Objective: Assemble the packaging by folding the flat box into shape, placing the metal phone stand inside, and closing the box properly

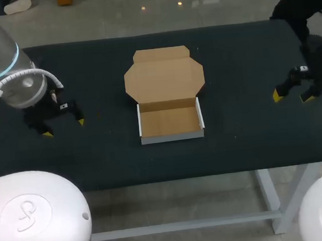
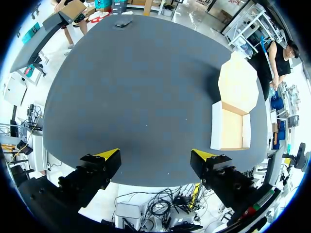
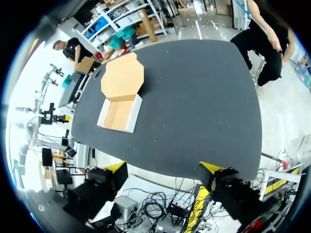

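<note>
- The desk [image 1: 96,154] carries the box [image 1: 169,122] at its middle, well apart from both arms.
- The box is folded up, with its lid [image 1: 164,78] lying open flat behind. It is thin card, likely light and easily creased, so the lid's far edge looks like the best hold.
- The left fingers [image 1: 47,133] and right fingers [image 1: 276,94] are spread and hold nothing.
- No phone stand shows.

left arm [image 1: 14,82]: jaws spread | right arm [image 1: 319,61]: jaws spread

Wide dark-topped table [image 1: 242,147], pale metal legs [image 1: 268,193]
</note>
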`<state>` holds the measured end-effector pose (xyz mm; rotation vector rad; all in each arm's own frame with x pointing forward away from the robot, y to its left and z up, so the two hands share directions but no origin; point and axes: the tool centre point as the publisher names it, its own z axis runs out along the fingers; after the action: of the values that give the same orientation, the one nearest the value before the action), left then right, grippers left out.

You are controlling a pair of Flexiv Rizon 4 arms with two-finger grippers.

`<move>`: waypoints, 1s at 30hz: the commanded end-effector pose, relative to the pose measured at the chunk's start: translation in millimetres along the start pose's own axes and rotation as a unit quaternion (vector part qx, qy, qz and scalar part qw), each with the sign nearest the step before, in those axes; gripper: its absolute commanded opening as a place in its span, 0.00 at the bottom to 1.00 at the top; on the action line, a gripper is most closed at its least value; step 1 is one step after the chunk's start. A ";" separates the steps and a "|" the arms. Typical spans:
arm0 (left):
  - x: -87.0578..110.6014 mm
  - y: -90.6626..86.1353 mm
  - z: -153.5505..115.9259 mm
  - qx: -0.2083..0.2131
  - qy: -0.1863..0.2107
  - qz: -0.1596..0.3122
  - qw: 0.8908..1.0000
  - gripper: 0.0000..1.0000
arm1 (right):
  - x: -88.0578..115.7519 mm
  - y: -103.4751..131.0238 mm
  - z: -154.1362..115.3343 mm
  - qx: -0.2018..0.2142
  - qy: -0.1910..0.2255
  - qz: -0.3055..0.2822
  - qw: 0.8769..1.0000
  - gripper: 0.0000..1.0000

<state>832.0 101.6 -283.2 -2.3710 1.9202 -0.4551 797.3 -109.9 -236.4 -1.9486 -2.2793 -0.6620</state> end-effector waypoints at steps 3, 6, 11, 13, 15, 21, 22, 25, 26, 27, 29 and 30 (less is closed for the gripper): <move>-11.1 -22.9 21.7 -0.010 -0.012 0.001 1.000 1.00 | 0.5 0.1 -2.7 0.002 0.000 0.000 1.000 1.00; -19.3 -31.3 29.8 -0.014 -0.015 0.003 1.000 1.00 | 0.5 0.1 -2.7 0.002 0.000 0.000 1.000 1.00; -31.9 -48.8 44.8 -0.019 -0.027 0.010 0.999 1.00 | 0.5 0.1 -2.7 0.002 0.000 0.000 1.000 1.00; -36.1 -55.5 50.3 -0.020 -0.033 0.013 0.999 1.00 | 0.5 0.1 -2.7 0.002 0.000 0.000 1.000 1.00; -39.8 -61.5 54.2 -0.020 -0.033 0.015 0.999 1.00 | 0.5 0.1 -2.7 0.002 0.000 0.000 1.000 1.00; -48.9 -80.8 62.9 -0.021 -0.040 0.021 0.999 1.00 | 0.5 0.1 -2.7 0.002 0.000 0.000 1.000 1.00; -50.3 -83.5 63.8 -0.020 -0.040 0.021 0.999 1.00 | 0.5 0.1 -2.7 0.002 0.000 0.000 1.000 1.00; -54.9 -92.3 67.7 -0.020 -0.043 0.019 0.999 1.00 | 0.5 0.1 -2.7 0.002 0.000 0.000 1.000 1.00; -56.4 -94.8 68.5 -0.020 -0.045 0.019 0.999 1.00 | 0.5 0.1 -2.7 0.002 0.000 0.000 1.000 1.00; -57.7 -97.2 69.3 -0.020 -0.046 0.019 0.999 1.00 | 0.5 0.1 -2.7 0.002 0.000 0.000 1.000 1.00; -59.8 -100.8 70.6 -0.019 -0.049 0.020 0.998 1.00 | 0.5 0.1 -2.7 0.002 0.000 0.000 1.000 1.00; -61.0 -102.8 71.7 -0.016 -0.052 0.018 0.998 1.00 | 0.5 0.1 -2.7 0.002 0.000 0.000 1.000 1.00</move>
<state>928.8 173.2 -337.0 -2.3165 1.9370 -0.3173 796.9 -110.1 -235.8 -1.9489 -2.2791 -0.6618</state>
